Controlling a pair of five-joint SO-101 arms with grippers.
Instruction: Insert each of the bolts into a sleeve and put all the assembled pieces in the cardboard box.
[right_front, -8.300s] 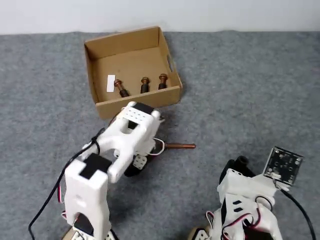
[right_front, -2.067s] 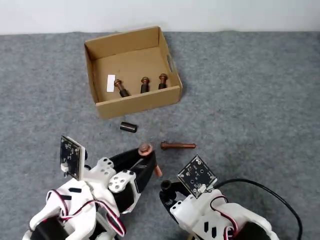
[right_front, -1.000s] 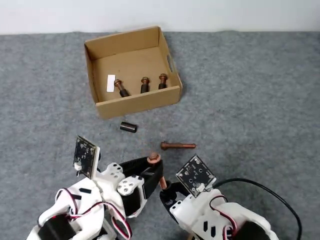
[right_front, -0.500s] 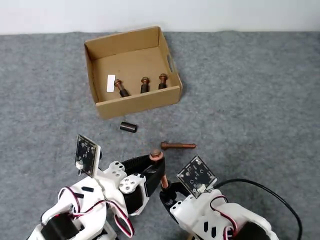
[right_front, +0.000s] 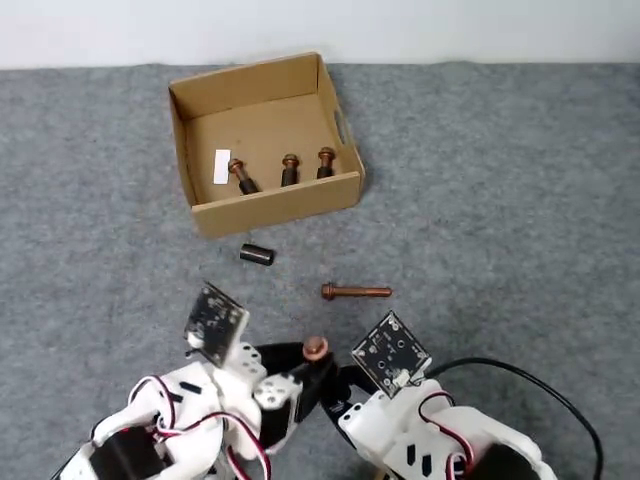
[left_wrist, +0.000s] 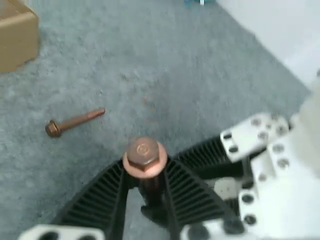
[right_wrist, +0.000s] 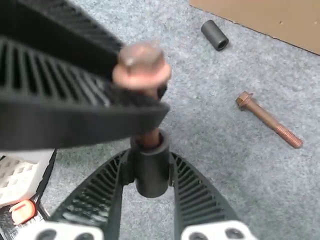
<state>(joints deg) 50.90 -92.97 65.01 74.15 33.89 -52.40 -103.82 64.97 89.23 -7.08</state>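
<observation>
My left gripper (left_wrist: 146, 172) is shut on a copper bolt (left_wrist: 144, 156), held head up by its shank. My right gripper (right_wrist: 150, 165) is shut on a black sleeve (right_wrist: 150, 175) directly under that bolt (right_wrist: 142, 65), whose shank tip sits in the sleeve's mouth. In the high view both grippers meet at the near edge, with the bolt head (right_front: 315, 347) between them. A second bolt (right_front: 356, 291) and a second sleeve (right_front: 257, 254) lie loose on the carpet. The cardboard box (right_front: 195, 100) holds three assembled pieces (right_front: 289, 170).
The grey carpet (right_front: 500, 200) is open to the right of the box and the loose bolt. The loose sleeve lies just in front of the box's near wall (right_front: 280, 205). A white label (right_front: 221, 166) lies on the box floor.
The left arm has swung toward the right arm, carrying the bolt over the sleeve in the right gripper. The loose bolt and loose sleeve have not moved.
</observation>
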